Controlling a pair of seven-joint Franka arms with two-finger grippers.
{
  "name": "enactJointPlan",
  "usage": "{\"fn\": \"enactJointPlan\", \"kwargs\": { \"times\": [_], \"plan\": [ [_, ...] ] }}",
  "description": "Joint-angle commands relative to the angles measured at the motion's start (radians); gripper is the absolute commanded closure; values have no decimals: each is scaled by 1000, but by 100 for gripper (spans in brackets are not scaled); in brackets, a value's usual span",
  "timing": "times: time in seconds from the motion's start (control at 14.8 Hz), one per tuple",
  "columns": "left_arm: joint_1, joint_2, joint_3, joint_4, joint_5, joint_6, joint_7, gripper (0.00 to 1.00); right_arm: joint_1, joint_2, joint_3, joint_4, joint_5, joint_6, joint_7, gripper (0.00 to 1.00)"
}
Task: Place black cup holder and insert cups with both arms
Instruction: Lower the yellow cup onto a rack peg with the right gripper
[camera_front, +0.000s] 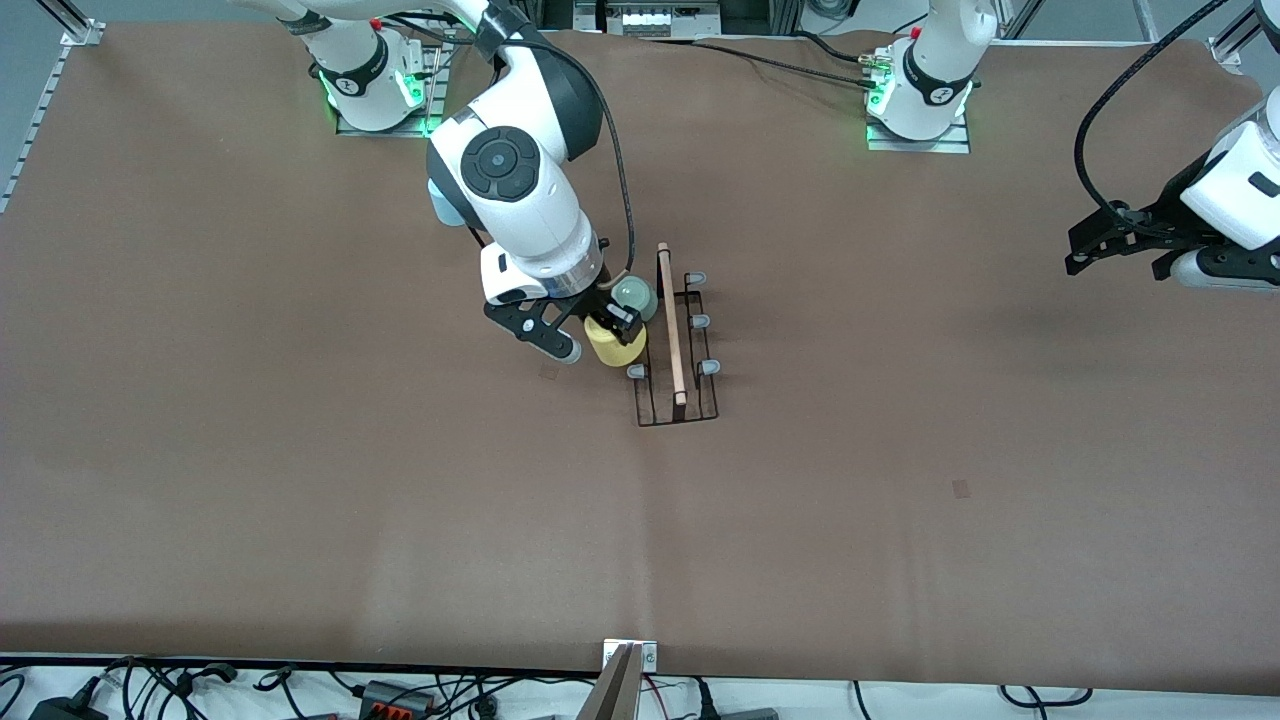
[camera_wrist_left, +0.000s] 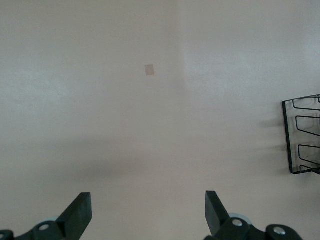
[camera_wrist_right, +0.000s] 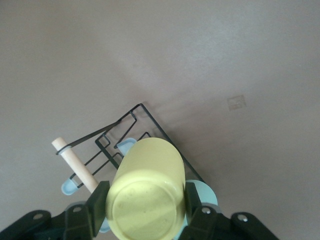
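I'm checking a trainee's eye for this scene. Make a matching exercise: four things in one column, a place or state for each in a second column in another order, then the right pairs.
Things:
1. yellow cup
2. green cup
3. left gripper
4. holder

Places or states:
A. open, holding nothing, at the left arm's end of the table
B. stands on the table, wooden handle on top
C. clamped in the right gripper beside the holder
D. on a holder peg, farther from the front camera than the yellow cup

Pairs: 1-C, 2-D, 3-A, 4-B
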Motion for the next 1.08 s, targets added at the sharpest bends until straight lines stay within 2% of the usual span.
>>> {"fn": "enactJointPlan", "kwargs": {
  "times": [0.0, 0.41, 0.75, 0.95, 1.02],
  "plan": [
    [3, -7, 0, 10, -4, -18, 16, 0, -6, 25, 9, 28, -2, 33, 12, 82],
    [3, -7, -3, 10, -4, -18, 16, 0, 11, 111, 8, 78, -49, 107, 12, 82],
    [3, -7, -3, 10, -4, -18, 16, 0, 25, 123, 8, 74, -49, 113, 17, 81],
    [3, -7, -3, 10, -4, -18, 16, 0, 34, 130, 9, 67, -52, 112, 19, 76],
    [3, -7, -3, 10, -3, -18, 16, 0, 36, 136, 8, 67, -52, 112, 19, 68]
  ]
}}
